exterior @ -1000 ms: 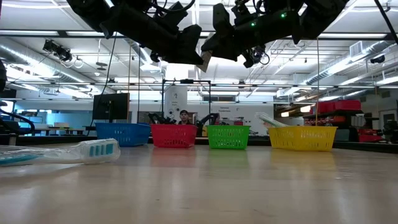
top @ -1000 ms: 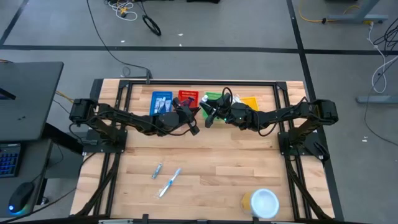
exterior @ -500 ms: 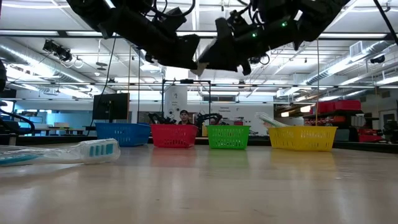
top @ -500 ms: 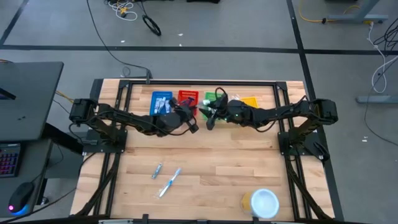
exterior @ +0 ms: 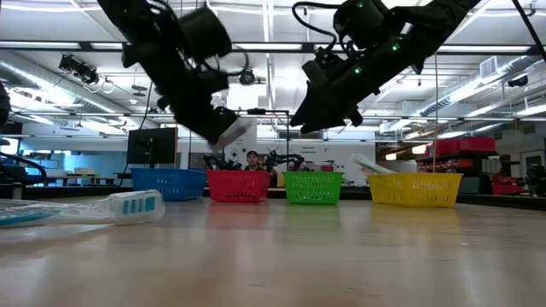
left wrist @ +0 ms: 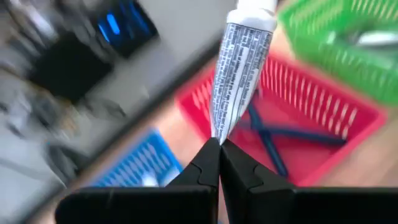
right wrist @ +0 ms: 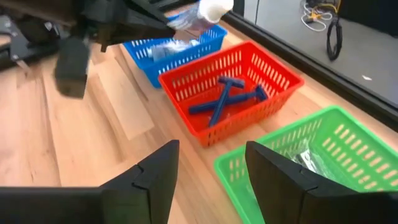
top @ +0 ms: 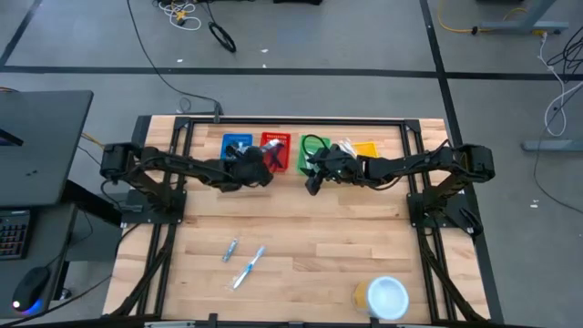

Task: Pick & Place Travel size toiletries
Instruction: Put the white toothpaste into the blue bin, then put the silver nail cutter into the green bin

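Observation:
My left gripper (left wrist: 219, 152) is shut on a small white tube with fine print (left wrist: 239, 68). It hangs above the far left part of the red basket (left wrist: 323, 106), next to the blue basket (left wrist: 140, 165). Two dark blue razors (right wrist: 224, 102) lie crossed in the red basket. My right gripper (right wrist: 208, 171) is open and holds nothing, hovering in front of the green basket (right wrist: 336, 146), where silvery packets lie. A toothbrush (top: 248, 267) and a small tube (top: 230, 249) lie flat on the table's near left part. My left gripper pinches the tube by its flat crimped end (left wrist: 217, 134) between the two fingertips. The tube runs straight on from the fingers, its white cap (left wrist: 255, 6) farthest from them. It is lifted clear, above the baskets (exterior: 241, 128).
Four baskets stand in a row along the far edge: blue (top: 237, 148), red (top: 275, 146), green (top: 314, 146), yellow (top: 366, 148). A round white-and-yellow container (top: 383, 296) sits near the near right corner. Bare wood lies between. A person shows in the room behind (exterior: 252, 159).
The two grippers stood close together over the table's middle. My left gripper has since swung toward the table's left, over the blue and red baskets, and has dropped and tipped downward, carrying the tube with it. My right gripper has sunk a little.

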Robot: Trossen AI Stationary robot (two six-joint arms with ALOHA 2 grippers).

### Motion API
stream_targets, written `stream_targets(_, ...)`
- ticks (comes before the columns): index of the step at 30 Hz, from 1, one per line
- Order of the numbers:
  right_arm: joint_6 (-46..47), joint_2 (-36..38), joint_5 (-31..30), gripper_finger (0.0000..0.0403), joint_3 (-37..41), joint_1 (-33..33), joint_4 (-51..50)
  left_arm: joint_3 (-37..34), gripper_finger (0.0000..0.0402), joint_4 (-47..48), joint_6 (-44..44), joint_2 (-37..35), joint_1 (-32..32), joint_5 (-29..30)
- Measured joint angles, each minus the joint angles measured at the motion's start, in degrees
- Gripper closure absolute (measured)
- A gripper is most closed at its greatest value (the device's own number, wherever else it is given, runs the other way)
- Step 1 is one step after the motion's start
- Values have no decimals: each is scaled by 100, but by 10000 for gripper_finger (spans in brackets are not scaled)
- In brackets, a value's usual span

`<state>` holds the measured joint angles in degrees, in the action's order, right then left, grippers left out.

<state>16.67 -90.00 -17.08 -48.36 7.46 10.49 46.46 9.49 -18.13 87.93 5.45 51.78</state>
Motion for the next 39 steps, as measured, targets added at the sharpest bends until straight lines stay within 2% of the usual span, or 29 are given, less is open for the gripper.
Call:
stream_targets(3,-14,0,-2,206,1,0,-99,2,397,1098,-1021,-3,377,-659)
stream_targets(6,-17,0,-7,205,0,0,-132,-2,393,1911,-1807,1,664,-904)
stream_targets(11,-131,0,-24,205,1,0,-132,-2,397,2572,-2271,-67,768,-1108)
stream_targets(15,-151,0,-24,205,0,0,-130,2,393,2769,-2560,-78,843,-1986)
stream_targets(17,-151,0,-26,205,0,0,-130,2,391,2754,-2605,-75,880,-2190)
stream_targets(21,-151,0,-20,205,0,0,-130,2,392,2689,-2602,-69,978,-2215)
stream_targets(24,-149,0,248,205,1,3,-130,2,386,2686,-2475,-67,1093,-2325)
stream_targets(32,-361,0,1119,205,0,9,-132,2,324,2654,-2104,-62,1264,-2319)
stream_targets(39,-558,0,1140,205,1,-4,-145,47,295,2732,-1917,-106,1176,-2306)
